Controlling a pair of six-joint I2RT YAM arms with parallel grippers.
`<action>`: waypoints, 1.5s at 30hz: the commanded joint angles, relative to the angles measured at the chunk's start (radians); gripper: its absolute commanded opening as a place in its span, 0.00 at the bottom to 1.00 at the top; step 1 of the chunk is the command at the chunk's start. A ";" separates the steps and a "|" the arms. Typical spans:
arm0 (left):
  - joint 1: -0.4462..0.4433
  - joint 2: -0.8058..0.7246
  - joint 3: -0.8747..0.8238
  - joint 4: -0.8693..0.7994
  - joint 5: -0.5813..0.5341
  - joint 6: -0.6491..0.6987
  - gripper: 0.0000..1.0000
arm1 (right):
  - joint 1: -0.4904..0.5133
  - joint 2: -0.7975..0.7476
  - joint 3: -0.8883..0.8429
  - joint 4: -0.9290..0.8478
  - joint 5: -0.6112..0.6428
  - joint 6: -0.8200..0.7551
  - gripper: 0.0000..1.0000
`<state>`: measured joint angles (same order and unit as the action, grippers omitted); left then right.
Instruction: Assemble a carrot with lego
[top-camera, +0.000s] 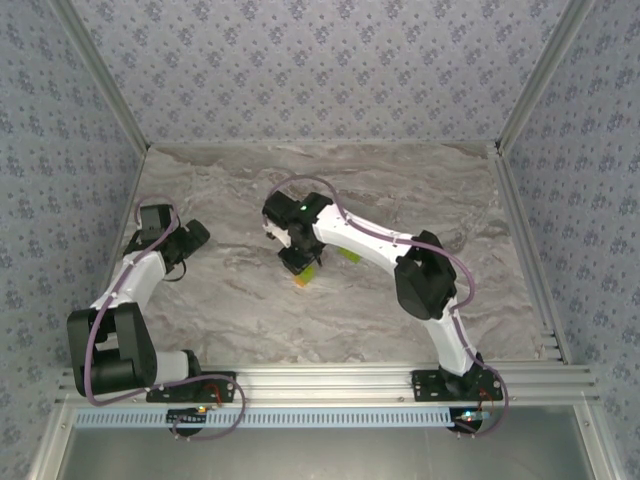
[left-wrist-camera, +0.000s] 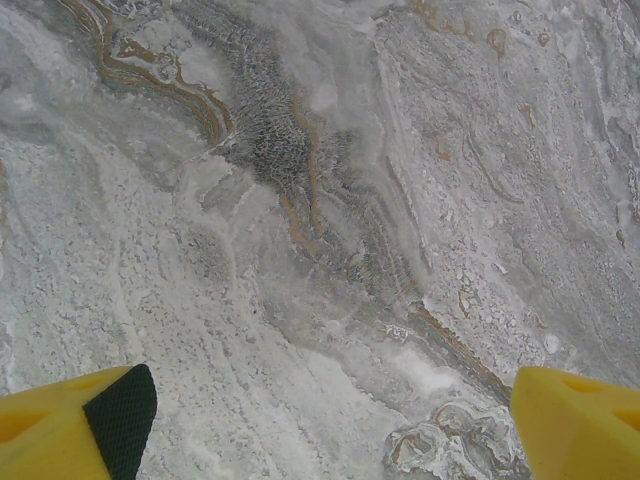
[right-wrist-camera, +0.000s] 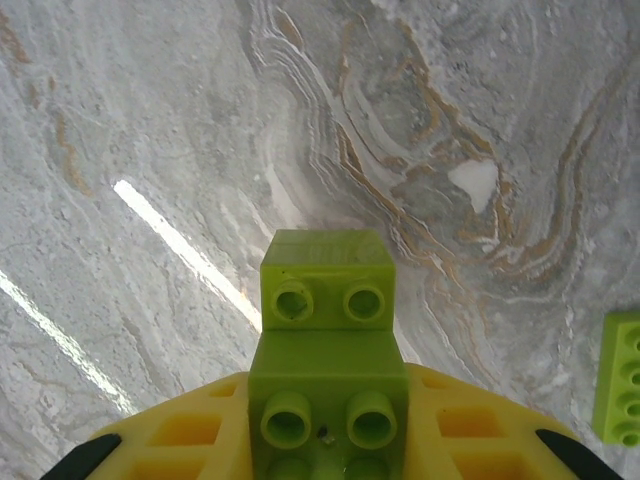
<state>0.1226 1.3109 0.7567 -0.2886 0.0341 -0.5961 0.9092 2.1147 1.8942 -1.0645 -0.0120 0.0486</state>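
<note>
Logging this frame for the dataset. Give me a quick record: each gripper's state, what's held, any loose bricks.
left gripper: open, empty, over bare table
right gripper: shut on lime-green brick stack
stack: joined lime-green bricks, studs facing the wrist camera
loose brick: lime-green, lying on the table apart from the stack, near the right arm

Grey marbled tabletop (top-camera: 400, 180) with tan veins lies under the right gripper (top-camera: 299, 266). Floral blue-grey walls (top-camera: 320, 70) rise beyond it and to both sides, edged with aluminium rails (top-camera: 538, 80).
</note>
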 joint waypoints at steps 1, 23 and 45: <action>0.007 -0.016 0.026 -0.007 0.009 0.003 0.93 | -0.016 -0.032 0.045 -0.048 0.020 0.050 0.32; 0.007 -0.014 0.016 0.001 0.008 0.003 0.93 | -0.042 -0.049 -0.064 0.055 0.132 0.126 0.33; 0.007 -0.012 0.015 0.000 0.010 0.002 0.93 | -0.049 -0.068 -0.148 0.100 0.118 0.156 0.54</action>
<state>0.1226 1.3109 0.7567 -0.2886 0.0345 -0.5961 0.8658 2.0514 1.7515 -0.9535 0.1104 0.2005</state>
